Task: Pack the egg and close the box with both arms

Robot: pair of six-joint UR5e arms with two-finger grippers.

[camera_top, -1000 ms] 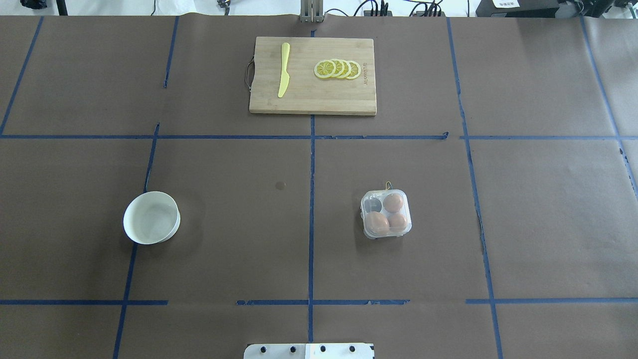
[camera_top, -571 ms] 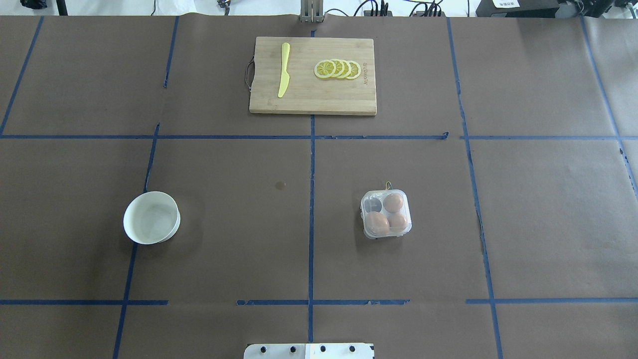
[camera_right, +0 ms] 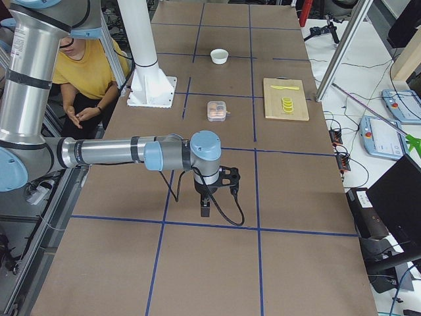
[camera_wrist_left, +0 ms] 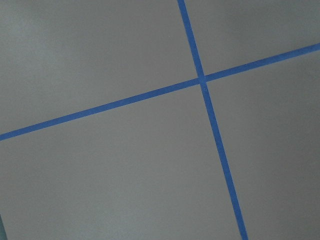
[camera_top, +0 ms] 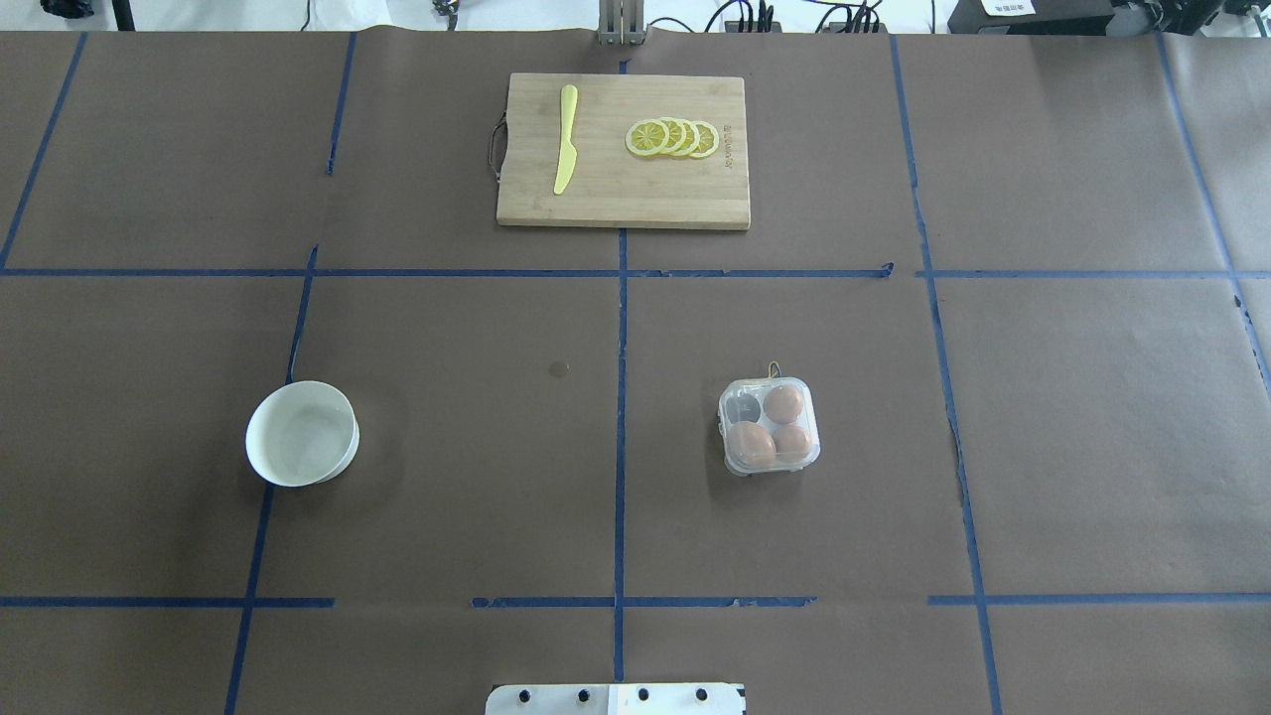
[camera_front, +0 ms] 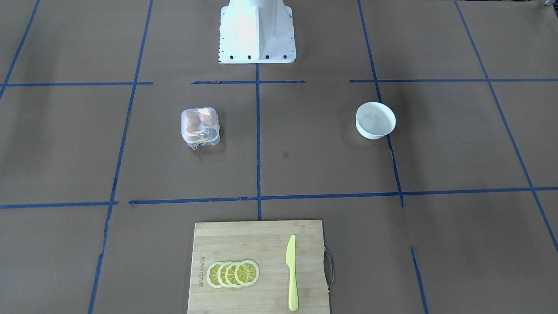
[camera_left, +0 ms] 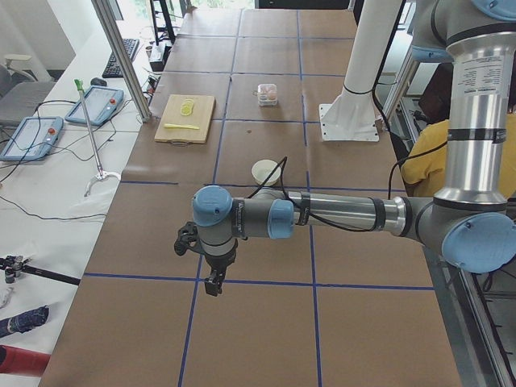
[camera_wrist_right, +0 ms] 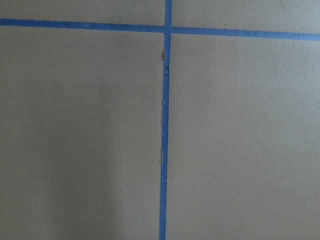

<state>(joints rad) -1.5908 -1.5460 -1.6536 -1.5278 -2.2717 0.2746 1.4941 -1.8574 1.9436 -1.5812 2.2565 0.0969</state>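
– Three eggs (camera_top: 752, 444) in the box (camera_top: 770, 425), seen from overhead?
– Yes, on the robot's right half of the table (camera_top: 1043, 417). The far cell on its left side holds none, and the clear lid lies over the cells. A white bowl (camera_top: 301, 434) stands well apart on the left half.
– And from the front?
– Same box, with a thin yellow band hanging at its edge away from the robot. The cutting board (camera_front: 261, 244) carries lemon slices (camera_front: 233, 274) and a yellow knife (camera_front: 292, 272).
– What does the left side view show?
– The left gripper (camera_left: 213, 288) points down over bare paper, far from the box. I cannot tell whether its fingers are parted or closed.
– The right side view?
– The right gripper (camera_right: 205, 210) points down as well, with the box well beyond it. Its fingers are just as unclear.
– The wrist cameras?
– Both show only brown paper and crossing blue tape.
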